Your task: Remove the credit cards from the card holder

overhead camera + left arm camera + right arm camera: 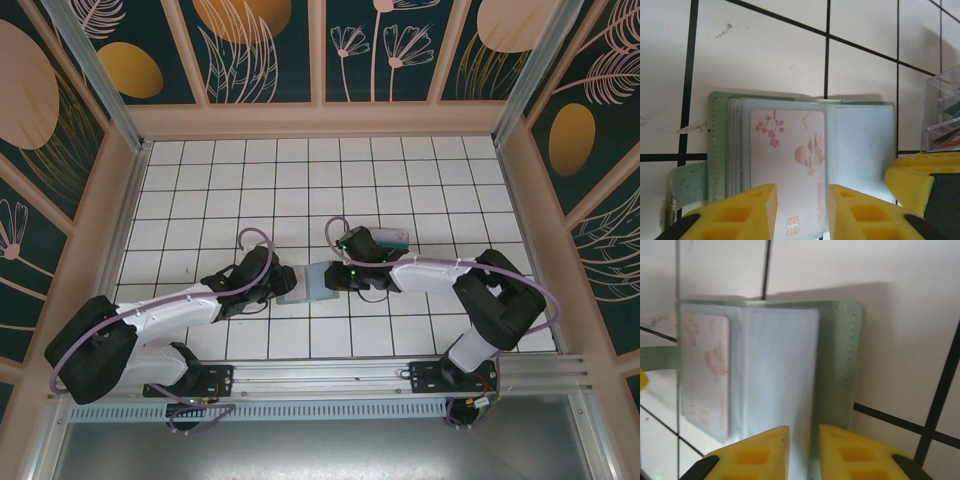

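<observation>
The sage-green card holder (303, 287) lies open and flat on the tiled floor between both arms. A pale pink credit card (790, 150) with a blossom print sits in a clear sleeve on its left half. My left gripper (801, 210) hovers open at the holder's near edge, with the card's chip end between its yellow fingers. My right gripper (804, 452) stands over the right half of the holder (837, 350), jaws a narrow gap apart, straddling the sleeve's edge and the green cover.
A clear plastic box (942, 110) with teal and red cards inside stands just right of the holder, seen as the box (392, 237) behind my right wrist. White tiled floor (240, 180) stretches to the far wall. Wooden walls enclose both sides.
</observation>
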Robot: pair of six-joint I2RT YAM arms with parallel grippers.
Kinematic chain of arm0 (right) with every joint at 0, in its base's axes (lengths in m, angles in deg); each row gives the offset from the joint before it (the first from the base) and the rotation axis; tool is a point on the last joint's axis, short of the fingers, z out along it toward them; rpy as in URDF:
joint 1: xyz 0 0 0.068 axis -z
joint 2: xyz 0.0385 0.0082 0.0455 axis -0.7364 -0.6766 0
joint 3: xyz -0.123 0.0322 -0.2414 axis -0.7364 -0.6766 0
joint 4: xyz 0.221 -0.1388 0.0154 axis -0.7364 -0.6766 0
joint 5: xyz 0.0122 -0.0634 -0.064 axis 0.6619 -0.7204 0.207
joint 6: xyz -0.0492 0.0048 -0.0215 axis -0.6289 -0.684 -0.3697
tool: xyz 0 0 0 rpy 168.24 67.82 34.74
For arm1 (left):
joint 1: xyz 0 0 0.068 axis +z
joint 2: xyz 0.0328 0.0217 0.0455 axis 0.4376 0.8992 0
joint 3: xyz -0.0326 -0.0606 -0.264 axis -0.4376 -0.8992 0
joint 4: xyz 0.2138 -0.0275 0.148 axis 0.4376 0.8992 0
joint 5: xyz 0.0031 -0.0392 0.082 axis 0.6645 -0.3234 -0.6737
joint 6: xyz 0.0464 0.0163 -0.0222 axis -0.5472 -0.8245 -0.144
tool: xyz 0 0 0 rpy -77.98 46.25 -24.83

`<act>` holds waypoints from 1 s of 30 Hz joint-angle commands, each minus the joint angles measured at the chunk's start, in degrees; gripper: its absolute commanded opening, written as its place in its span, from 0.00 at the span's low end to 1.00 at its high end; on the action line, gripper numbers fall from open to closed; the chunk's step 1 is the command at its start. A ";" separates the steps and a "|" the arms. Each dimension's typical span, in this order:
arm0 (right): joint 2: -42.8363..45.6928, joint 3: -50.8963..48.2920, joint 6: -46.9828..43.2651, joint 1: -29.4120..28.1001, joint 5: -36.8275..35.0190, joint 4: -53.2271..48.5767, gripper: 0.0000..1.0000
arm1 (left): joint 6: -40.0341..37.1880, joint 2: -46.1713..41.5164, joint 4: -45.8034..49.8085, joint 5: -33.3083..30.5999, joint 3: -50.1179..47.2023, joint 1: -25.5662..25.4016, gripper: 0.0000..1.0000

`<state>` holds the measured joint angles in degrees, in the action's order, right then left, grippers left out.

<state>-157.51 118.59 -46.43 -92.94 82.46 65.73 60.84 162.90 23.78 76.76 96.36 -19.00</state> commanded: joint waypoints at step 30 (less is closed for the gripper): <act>-3.91 1.97 0.59 -1.86 -2.26 -2.13 0.15 | -1.83 9.55 -5.75 8.04 2.67 0.21 0.44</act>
<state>-159.72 119.50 -46.57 -93.92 80.47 64.33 60.08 171.19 19.49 81.86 97.98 -18.98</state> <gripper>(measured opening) 0.147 0.439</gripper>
